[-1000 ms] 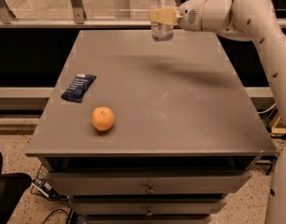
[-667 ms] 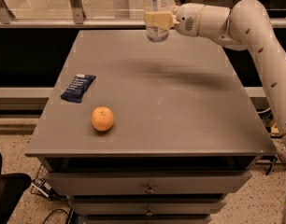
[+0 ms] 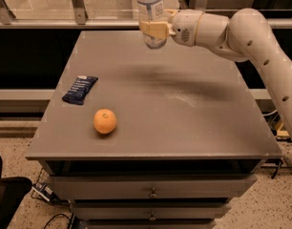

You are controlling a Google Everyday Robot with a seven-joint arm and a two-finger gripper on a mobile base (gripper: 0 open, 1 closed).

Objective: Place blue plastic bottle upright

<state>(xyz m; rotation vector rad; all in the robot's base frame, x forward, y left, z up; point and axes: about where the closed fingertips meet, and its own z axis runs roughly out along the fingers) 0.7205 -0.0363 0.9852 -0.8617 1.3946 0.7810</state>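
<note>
Two loose things lie on the left half of the grey desk (image 3: 184, 128): a dark blue snack-bar wrapper (image 3: 79, 89) near the left edge and, closer to the front and a little to its right, an orange (image 3: 105, 121), apart from the wrapper. Neither has shifted over the last second. Further right, above the far edge of the desk, the blue plastic bottle (image 3: 150, 6) hangs in the air, clear of the surface. It is close to upright, with its rounded base downward and its neck running out of the top of the view. The hand (image 3: 153, 29) is closed around the bottle's lower part, its tan fingers (image 3: 149, 28) lying across the side that faces the camera, just under the white label. Compared with a second ago, bottle and hand have travelled a little to the left along the far edge, from right of the desk's middle to roughly over it, at much the same height. A soft shadow (image 3: 184, 80) lies across the desk top below and to the right of the bottle. The white arm (image 3: 251, 32) comes in from the right side with its wrist pointing left, and it now stretches further over the desk than before. Under the top, the desk front shows drawers (image 3: 152, 187) with small knobs.
</note>
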